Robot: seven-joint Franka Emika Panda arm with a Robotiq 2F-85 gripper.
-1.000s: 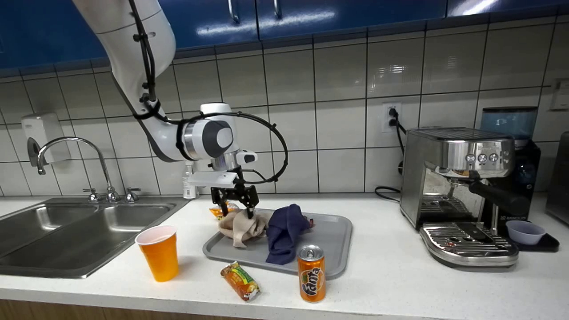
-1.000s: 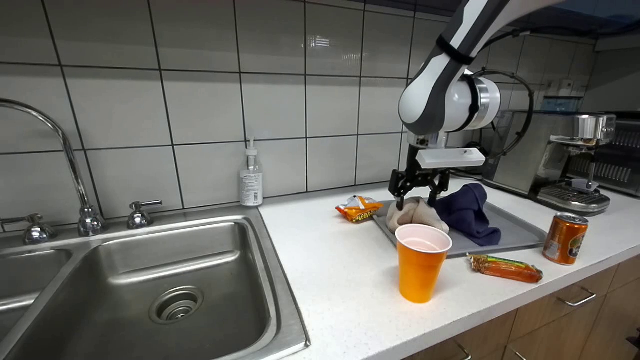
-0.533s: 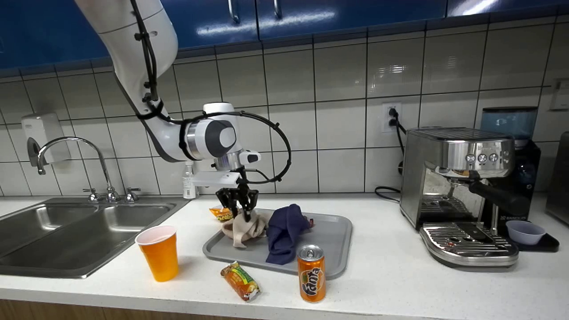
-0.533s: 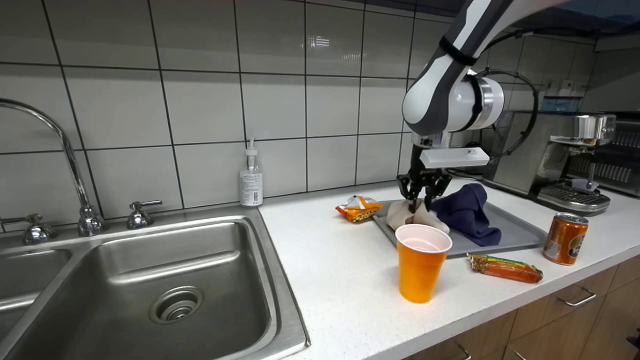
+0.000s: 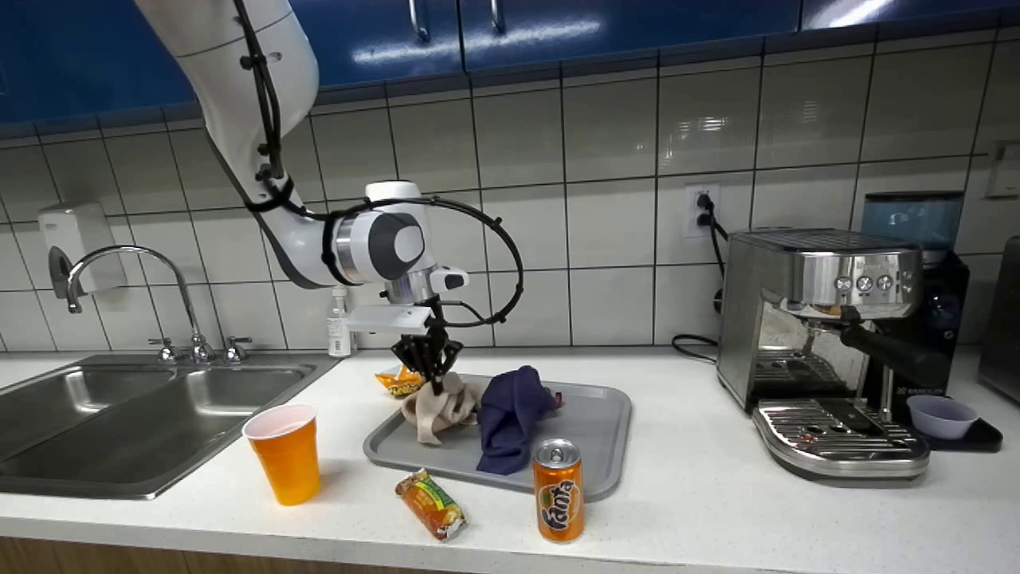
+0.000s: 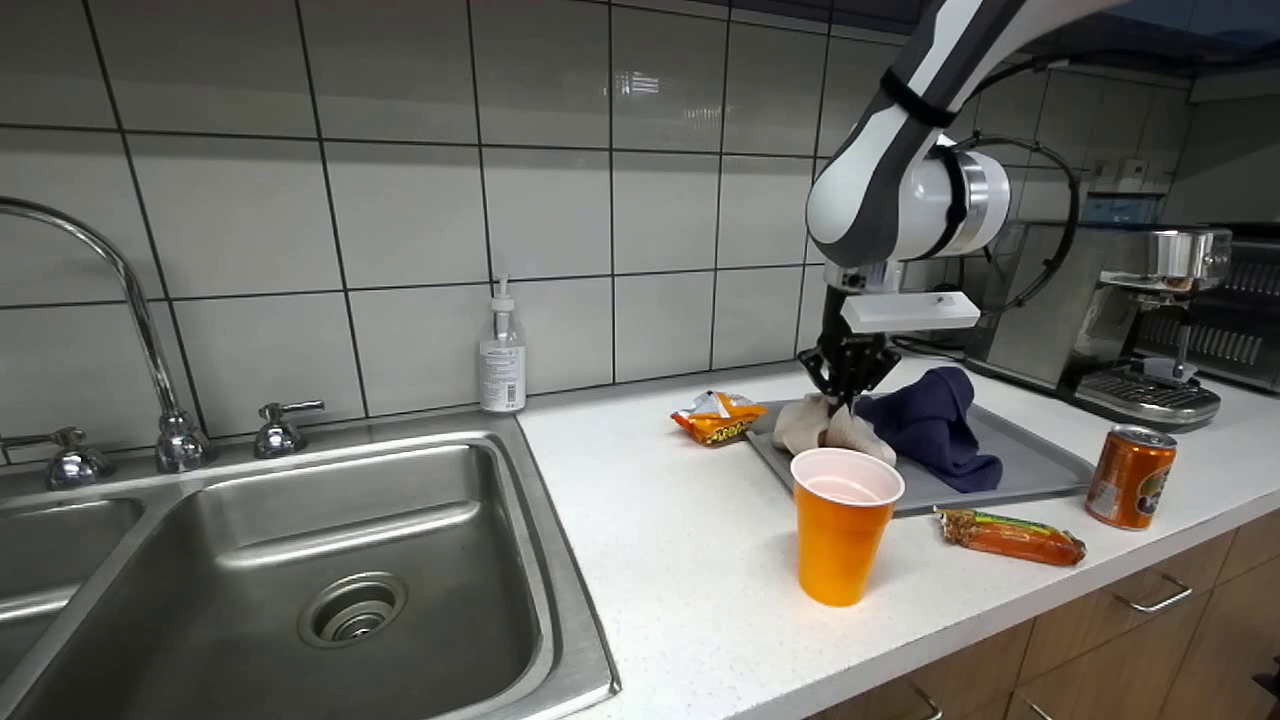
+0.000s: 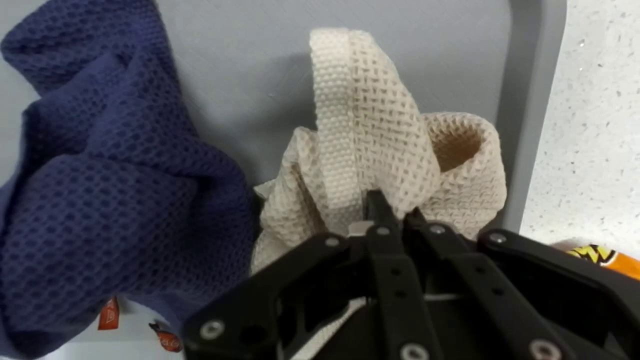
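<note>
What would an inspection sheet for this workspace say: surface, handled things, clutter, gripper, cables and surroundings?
Surface: white counter with a gray tray on it.
Handled things: beige cloth, crumpled on the tray.
Clutter: blue cloth on the tray beside the beige cloth, small red items partly hidden by it; orange bag beside the tray; orange cup, wrapped bar and upright soda can toward the counter's front edge.
Gripper: jaws closed on the beige cloth; how much is pinched cannot be told.
Cables: black cable strapped along the arm, looping out; black plugs in a wall outlet.
Surroundings: sink, pump bottle, coffee machine, tiled wall and blue cabinets.
</note>
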